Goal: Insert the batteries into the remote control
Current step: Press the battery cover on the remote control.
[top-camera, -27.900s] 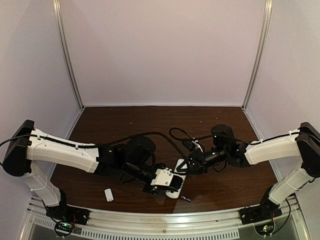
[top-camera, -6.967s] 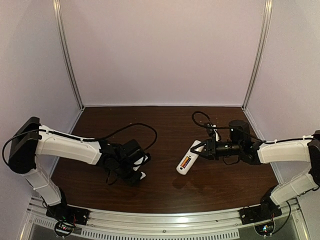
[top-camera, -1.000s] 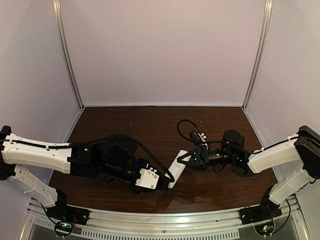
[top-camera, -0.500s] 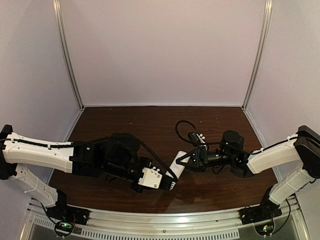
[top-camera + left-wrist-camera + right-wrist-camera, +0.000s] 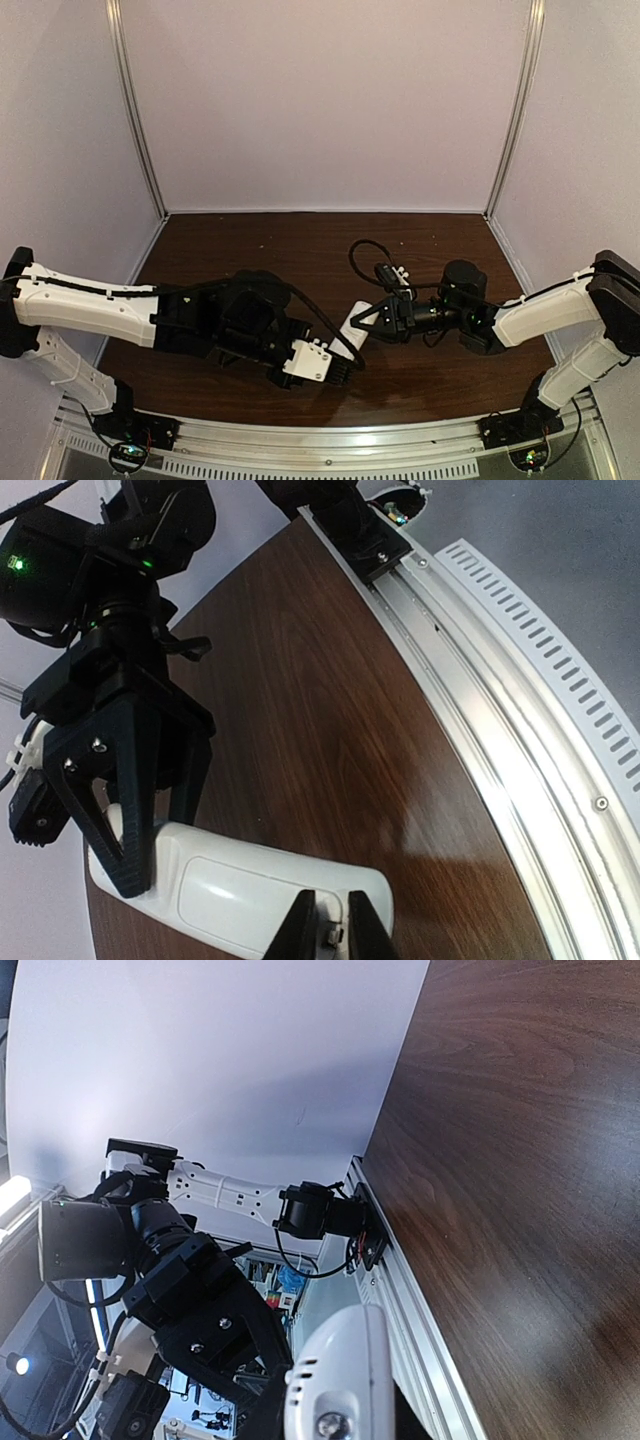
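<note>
Two grippers meet on the small white oblong plastic remote control (image 5: pixel 352 326), midway along the dark wooden surface (image 5: pixel 300 240), toward its near edge. The right gripper (image 5: pixel 155 855) clamps one end. The left gripper (image 5: pixel 330 935) is nearly closed at the other; whether it pinches anything, I cannot tell. The shell looks light, stiff and slippery, so it is best held across its long sides.
</note>
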Robot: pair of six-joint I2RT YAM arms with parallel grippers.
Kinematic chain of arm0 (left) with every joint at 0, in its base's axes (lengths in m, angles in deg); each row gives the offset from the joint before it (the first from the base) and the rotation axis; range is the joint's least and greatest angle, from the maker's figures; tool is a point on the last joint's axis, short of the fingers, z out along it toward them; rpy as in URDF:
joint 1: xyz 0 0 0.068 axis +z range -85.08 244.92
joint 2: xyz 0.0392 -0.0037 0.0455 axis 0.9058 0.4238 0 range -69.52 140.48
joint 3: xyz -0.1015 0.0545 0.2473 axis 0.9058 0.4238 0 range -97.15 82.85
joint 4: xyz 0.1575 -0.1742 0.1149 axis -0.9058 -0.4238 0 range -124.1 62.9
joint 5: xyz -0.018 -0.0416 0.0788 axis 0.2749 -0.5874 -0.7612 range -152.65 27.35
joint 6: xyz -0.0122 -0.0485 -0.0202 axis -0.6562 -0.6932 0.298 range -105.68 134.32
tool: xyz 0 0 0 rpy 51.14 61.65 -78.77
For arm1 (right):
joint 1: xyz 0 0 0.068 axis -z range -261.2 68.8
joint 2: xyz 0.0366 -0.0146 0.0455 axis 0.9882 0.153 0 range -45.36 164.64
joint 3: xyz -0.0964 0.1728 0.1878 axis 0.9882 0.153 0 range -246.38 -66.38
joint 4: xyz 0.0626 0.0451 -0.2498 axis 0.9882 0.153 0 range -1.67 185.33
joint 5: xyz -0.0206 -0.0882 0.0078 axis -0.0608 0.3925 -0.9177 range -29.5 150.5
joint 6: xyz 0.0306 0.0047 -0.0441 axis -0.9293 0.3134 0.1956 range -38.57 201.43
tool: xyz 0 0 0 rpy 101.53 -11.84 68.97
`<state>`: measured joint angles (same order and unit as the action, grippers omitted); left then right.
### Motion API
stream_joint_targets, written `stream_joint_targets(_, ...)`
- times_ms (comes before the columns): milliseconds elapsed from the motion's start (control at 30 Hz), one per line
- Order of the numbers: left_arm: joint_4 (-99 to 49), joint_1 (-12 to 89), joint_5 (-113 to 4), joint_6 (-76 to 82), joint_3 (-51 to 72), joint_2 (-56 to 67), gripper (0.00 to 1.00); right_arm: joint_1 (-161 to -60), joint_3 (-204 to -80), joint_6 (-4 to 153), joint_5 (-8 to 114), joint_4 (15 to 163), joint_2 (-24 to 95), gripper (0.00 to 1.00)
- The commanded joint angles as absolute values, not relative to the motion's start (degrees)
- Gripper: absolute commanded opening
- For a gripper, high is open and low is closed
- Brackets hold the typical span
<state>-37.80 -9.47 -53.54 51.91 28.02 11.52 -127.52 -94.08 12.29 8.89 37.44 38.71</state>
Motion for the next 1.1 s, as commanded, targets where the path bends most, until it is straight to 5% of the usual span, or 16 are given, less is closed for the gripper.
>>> stream_joint_targets(0,-38.43,-9.62,-54.45,50.89,27.13,12.96,0.12,-128.35,-95.49,10.92,7.66,32.49,38.75,0.0)
stream_joint_targets(300,-39.9,-9.58,-54.08,49.83,29.36,11.68,0.32,-128.31,-95.35,10.4,6.99,31.25,38.51,0.0)
stream_joint_targets(1067,-40.75,-9.62,-52.76,52.67,31.7,9.73,0.17,-128.28,-95.32,8.86,6.54,29.11,38.4,0.0)
